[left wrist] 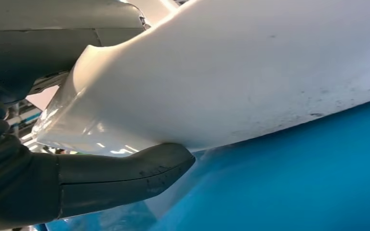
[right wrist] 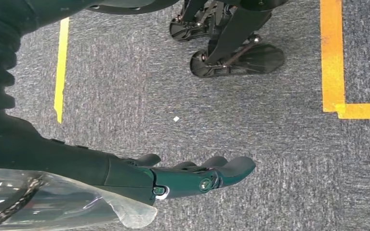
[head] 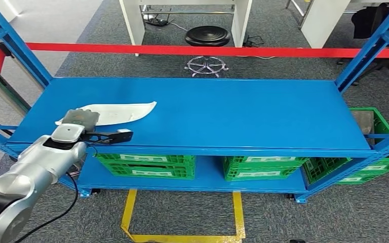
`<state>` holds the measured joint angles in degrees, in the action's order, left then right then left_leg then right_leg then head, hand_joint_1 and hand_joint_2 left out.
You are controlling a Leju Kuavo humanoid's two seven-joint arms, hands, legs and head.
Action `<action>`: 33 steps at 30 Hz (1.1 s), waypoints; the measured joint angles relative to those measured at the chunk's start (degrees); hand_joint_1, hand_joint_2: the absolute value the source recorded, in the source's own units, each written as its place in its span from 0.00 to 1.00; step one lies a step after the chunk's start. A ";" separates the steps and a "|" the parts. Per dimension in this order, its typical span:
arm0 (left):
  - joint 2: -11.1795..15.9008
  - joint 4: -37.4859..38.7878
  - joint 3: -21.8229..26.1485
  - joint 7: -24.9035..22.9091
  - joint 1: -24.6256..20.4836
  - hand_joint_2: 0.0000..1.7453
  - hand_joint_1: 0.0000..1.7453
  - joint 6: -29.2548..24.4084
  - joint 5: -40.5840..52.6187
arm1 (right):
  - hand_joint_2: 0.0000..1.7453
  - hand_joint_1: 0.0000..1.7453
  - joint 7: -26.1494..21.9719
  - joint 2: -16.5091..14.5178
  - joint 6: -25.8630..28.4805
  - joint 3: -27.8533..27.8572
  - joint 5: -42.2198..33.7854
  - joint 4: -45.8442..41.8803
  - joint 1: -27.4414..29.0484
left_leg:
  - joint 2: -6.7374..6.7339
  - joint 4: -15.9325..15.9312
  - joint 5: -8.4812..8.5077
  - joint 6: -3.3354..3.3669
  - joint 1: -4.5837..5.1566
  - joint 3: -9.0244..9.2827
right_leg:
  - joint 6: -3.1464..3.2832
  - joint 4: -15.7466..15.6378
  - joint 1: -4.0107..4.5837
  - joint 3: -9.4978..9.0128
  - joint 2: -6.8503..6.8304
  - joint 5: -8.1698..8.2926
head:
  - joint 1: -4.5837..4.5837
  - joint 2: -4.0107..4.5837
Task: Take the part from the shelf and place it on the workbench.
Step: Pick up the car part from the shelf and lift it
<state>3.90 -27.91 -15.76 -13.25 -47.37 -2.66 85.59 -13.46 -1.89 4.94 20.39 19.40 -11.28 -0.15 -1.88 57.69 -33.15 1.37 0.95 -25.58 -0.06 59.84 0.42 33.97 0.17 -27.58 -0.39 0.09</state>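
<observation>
Gripping the white part (head: 112,113) on the blue shelf (head: 243,111) with my left hand (head: 83,127); my right hand (right wrist: 173,180) hangs empty, fingers spread

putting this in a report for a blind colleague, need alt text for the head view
The robot's left hand reaches onto the left end of a blue shelf, at the near end of a long white part lying flat there. Green crates sit on the lower level, with a red bar and a black stool behind.
</observation>
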 joint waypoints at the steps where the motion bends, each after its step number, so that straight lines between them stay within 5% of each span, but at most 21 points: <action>1: 0.01 0.00 0.00 0.22 0.01 1.00 1.00 -0.02 -0.04 | 1.00 0.00 0.00 0.01 0.01 0.07 0.01 0.00 0.00 | 0.00 0.00 0.00 0.00 0.00 0.00 | 0.00 0.00 0.00 0.00 0.00 0.00 | 0.00 0.00; 10: 0.15 -0.05 0.22 2.41 0.77 1.00 1.00 -3.05 -1.29 | 1.00 0.00 -0.11 -0.01 0.09 0.64 0.33 0.00 0.01 | 0.00 0.00 0.00 0.00 0.00 0.00 | 0.00 0.00 0.00 0.00 0.00 0.00 | -0.01 0.00; 14: 0.14 -2.32 1.71 7.39 2.81 1.00 1.00 -7.85 -6.38 | 1.00 0.00 -0.26 -0.03 0.48 0.98 0.55 0.00 0.06 | -0.01 0.00 0.00 0.00 0.00 0.00 | 0.00 0.00 0.00 0.00 0.02 0.00 | 0.00 0.00; 33: 1.79 -38.65 11.99 27.78 30.30 1.00 1.00 -10.87 -35.63 | 1.00 0.00 -0.82 -1.41 1.94 2.31 2.13 0.25 0.41 | -0.09 0.12 -0.05 0.09 0.39 -0.13 | -0.30 -0.10 -0.36 0.09 0.19 0.18 | -0.03 0.00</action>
<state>5.69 -66.56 -3.77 14.53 -17.08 -13.54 49.95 -14.28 -3.29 6.88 22.70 21.53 -11.03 0.26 -1.97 57.81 -33.19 1.46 1.34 -25.71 -0.36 59.74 0.05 34.06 0.36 -27.40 -0.42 0.09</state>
